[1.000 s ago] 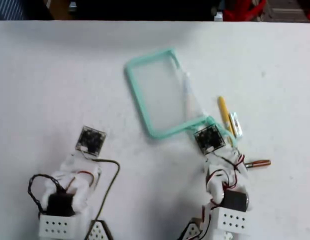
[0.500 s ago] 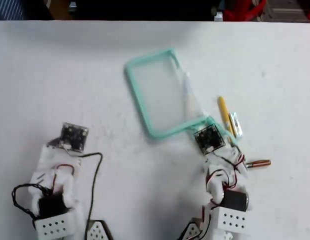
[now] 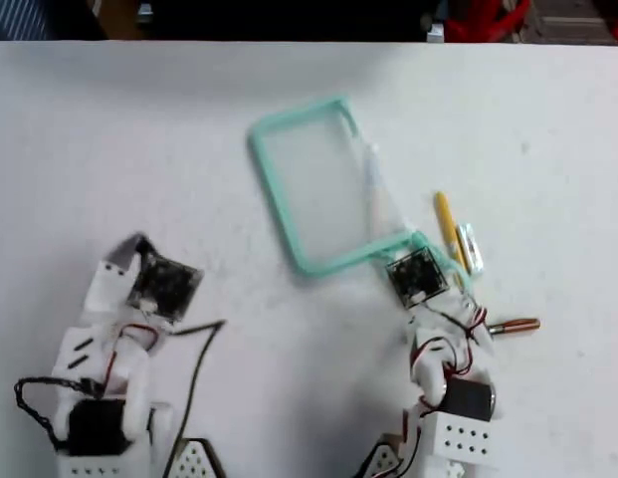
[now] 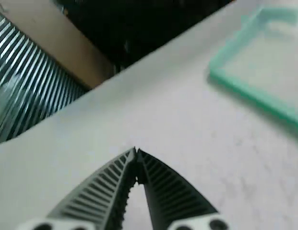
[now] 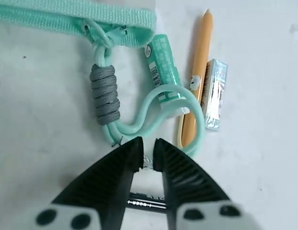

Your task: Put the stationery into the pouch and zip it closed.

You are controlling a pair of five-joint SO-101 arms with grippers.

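Observation:
The pouch [image 3: 318,184], clear with a mint green border, lies flat mid-table. Its mint cord loop [image 5: 160,103] with a grey wrap [image 5: 105,93] trails from one corner, and my right gripper [image 5: 148,149] is slightly open at the loop's end. Beside the loop lie a mint tube [image 5: 163,62], an orange pencil [image 5: 199,72] and a wrapped eraser [image 5: 216,93]. From above, the pencil [image 3: 446,227] and eraser [image 3: 469,249] sit right of the pouch, and a brown pen [image 3: 515,325] lies beside the right arm [image 3: 443,368]. My left gripper [image 4: 136,151] is shut and empty over bare table, left of the pouch [image 4: 254,91].
The left arm [image 3: 109,339] stands at the front left with a loose black cable [image 3: 194,368] beside it. A black pen [image 5: 146,203] lies under my right gripper. The table's far edge [image 3: 309,42] borders a dark background.
The left arm swung left, then turned back a little, its wrist now higher and angled toward the pouch. The right arm and the stationery have not moved.

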